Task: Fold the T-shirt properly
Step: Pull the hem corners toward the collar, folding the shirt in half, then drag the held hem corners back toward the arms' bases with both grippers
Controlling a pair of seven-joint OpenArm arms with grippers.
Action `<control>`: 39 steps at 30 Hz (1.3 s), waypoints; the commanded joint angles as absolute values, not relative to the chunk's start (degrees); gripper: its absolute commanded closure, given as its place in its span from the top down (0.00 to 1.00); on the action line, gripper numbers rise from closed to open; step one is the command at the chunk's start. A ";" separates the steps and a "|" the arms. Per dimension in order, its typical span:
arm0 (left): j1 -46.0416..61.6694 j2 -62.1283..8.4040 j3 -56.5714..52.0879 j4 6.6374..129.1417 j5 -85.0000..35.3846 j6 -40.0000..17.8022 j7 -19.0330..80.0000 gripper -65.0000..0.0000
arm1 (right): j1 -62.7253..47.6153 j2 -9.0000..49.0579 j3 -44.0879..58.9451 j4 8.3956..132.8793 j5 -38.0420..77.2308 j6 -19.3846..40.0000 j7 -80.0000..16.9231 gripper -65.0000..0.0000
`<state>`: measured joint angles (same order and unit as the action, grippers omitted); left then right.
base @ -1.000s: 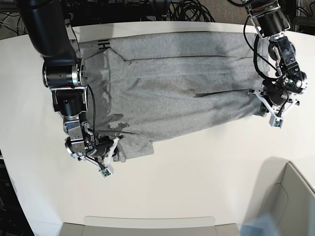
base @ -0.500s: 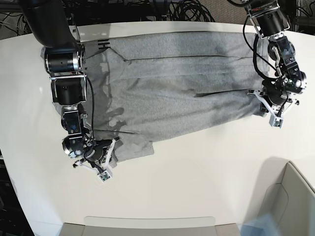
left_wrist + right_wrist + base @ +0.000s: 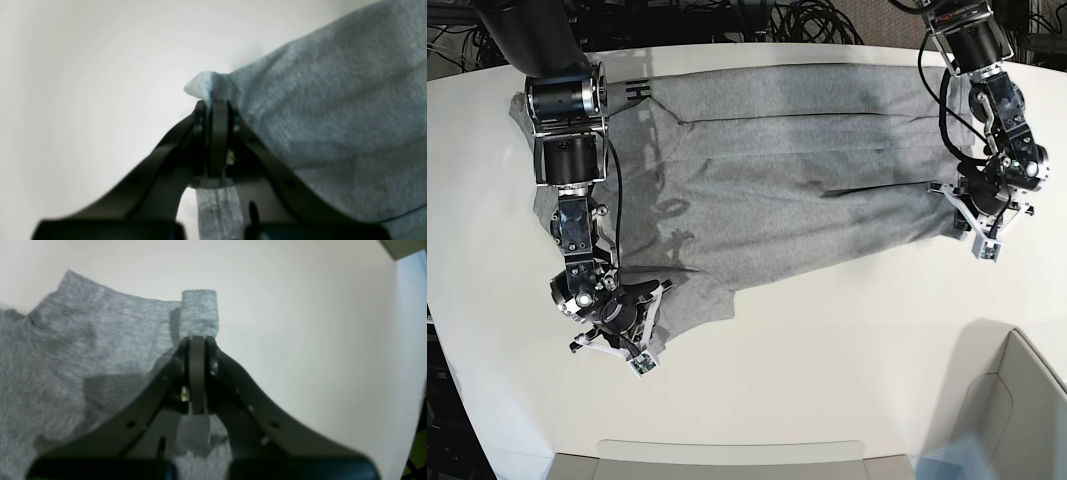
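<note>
The heather-grey T-shirt (image 3: 787, 170) lies spread across the back half of the white table (image 3: 827, 340), plain side up. A bit of black lettering (image 3: 637, 92) shows at its back left corner. My right gripper (image 3: 652, 322) is at the shirt's front left corner. In the right wrist view it (image 3: 197, 340) is shut on a small flap of the grey fabric (image 3: 199, 310). My left gripper (image 3: 962, 215) is at the shirt's right edge. In the left wrist view it (image 3: 213, 106) is shut on a pinched corner of the cloth (image 3: 208, 83).
A pale open box (image 3: 1017, 400) stands at the front right corner. A light tray edge (image 3: 727, 455) runs along the front. Dark cables (image 3: 807, 20) lie behind the table's back edge.
My right arm has straightened and its gripper has risen, lifting the shirt's front left corner. The left gripper has barely moved.
</note>
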<state>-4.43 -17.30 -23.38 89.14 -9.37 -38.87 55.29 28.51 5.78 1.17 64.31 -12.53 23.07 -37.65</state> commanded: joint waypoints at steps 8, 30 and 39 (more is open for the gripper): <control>-5.58 -18.33 -23.87 93.32 -9.98 -38.90 58.95 0.00 | 25.27 6.81 2.77 73.63 -12.35 27.47 -42.07 0.00; 1.36 -18.33 -24.04 102.46 -9.98 -38.90 59.12 0.00 | 19.56 8.22 13.49 92.35 -12.44 35.12 -51.74 0.00; 1.36 -18.33 -24.04 104.40 -9.98 -38.90 59.12 0.00 | 20.97 8.92 13.49 92.62 -12.44 35.12 -52.26 0.00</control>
<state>2.20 -17.32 -23.64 103.11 -9.91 -39.05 59.99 19.29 8.36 13.34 91.48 -12.16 34.57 -53.08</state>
